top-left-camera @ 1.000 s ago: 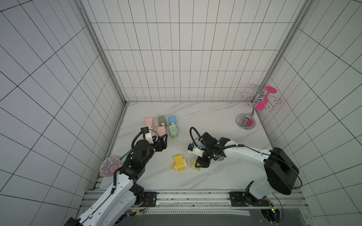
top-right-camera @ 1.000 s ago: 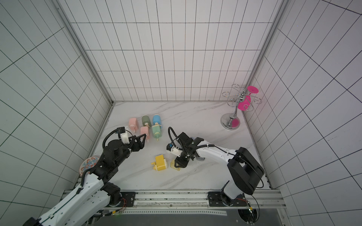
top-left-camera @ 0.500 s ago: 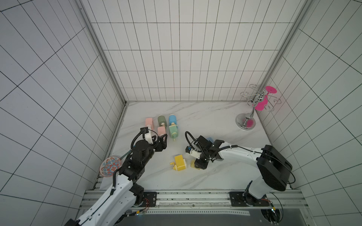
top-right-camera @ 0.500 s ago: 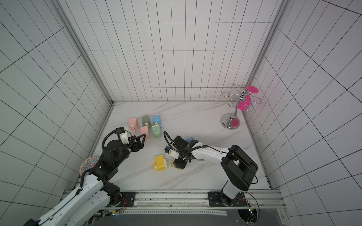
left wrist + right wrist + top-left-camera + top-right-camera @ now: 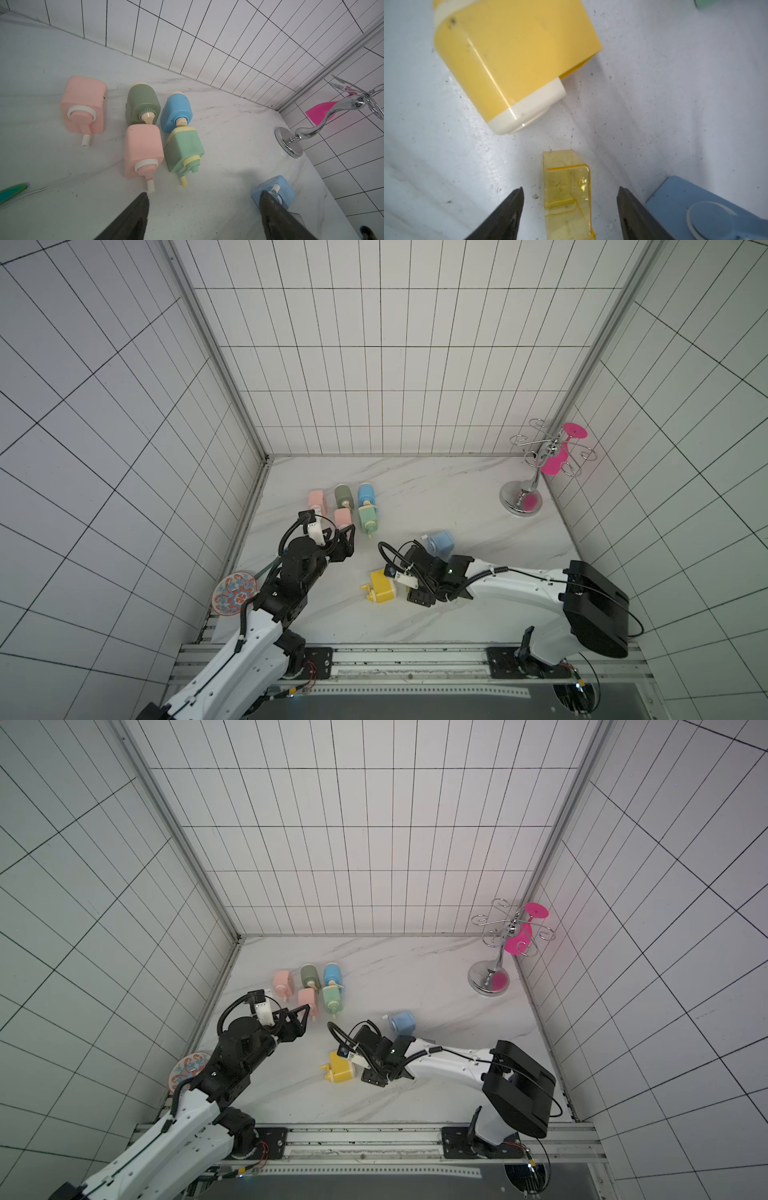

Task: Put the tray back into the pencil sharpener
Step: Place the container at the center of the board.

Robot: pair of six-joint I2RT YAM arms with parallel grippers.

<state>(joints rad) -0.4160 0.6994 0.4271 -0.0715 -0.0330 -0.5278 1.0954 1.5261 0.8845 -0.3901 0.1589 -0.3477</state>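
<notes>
**Release beside the housing.** The right gripper (image 5: 570, 188), narrower a second ago, is now seen with its jaws spread wide and clear of the translucent yellow tray (image 5: 565, 199). The tray is left lying on the marble tabletop (image 5: 675, 104), just short of the yellow pencil sharpener (image 5: 512, 58) and not inserted. A push or re-grasp is judged necessary. The left gripper (image 5: 204, 194) is held wide and empty, as before.
</notes>
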